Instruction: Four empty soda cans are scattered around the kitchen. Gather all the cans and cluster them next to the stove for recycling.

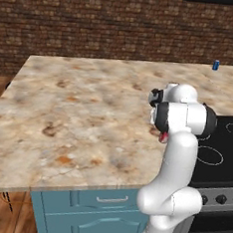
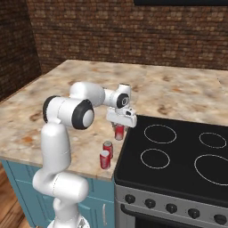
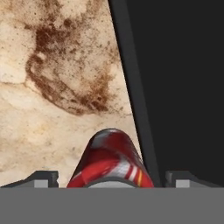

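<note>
In the right base view my gripper (image 2: 120,126) points down over a red soda can (image 2: 119,132) that stands on the counter right at the left edge of the black stove (image 2: 178,176). In the hand view the same red can (image 3: 111,162) sits between my two fingertips (image 3: 43,177), which stand wide apart with a gap on each side: the gripper is open. Two more red cans (image 2: 107,147) (image 2: 104,159) stand close together just in front, also beside the stove. A blue can (image 1: 216,65) stands far back on the counter.
The marbled counter (image 1: 89,111) stretches wide to the left of the stove (image 1: 226,143), with a brick wall behind. Stove knobs (image 2: 171,207) line the front panel. Blue cabinet drawers (image 1: 105,207) sit under the counter's front edge.
</note>
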You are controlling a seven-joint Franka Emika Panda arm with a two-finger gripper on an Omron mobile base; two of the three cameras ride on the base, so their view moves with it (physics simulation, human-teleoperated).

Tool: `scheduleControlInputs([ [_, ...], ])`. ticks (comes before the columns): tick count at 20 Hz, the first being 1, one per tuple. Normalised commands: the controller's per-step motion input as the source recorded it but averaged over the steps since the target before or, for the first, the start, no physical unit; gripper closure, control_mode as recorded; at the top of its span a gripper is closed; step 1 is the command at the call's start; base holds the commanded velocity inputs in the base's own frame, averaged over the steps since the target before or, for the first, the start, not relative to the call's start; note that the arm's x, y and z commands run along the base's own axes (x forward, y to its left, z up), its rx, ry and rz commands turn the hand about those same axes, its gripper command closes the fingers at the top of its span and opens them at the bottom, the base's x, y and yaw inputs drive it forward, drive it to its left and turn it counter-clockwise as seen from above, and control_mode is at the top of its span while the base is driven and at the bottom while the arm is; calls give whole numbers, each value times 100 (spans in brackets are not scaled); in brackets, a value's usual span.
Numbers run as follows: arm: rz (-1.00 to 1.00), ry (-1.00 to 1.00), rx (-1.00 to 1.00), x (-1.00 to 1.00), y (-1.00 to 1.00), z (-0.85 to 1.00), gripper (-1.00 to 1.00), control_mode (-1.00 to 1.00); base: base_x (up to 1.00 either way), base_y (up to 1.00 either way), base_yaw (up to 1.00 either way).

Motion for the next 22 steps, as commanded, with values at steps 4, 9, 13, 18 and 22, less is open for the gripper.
scheduleControlInputs([
  [4, 0, -7, 0, -27, 2, 5, -100, -100, 0, 0, 0],
  [9, 0, -10, 0, -32, 16, 49, -100, -100, 0, 0, 0],
  [13, 0, -16, 0, -41, 28, 60, -100, -100, 0, 0, 0],
  [18, 2, -20, 0, -95, 48, 30, -100, -100, 0, 0, 0],
  [22, 6, -13, 0, -100, 58, 11, -100, -100, 0, 0, 0],
])
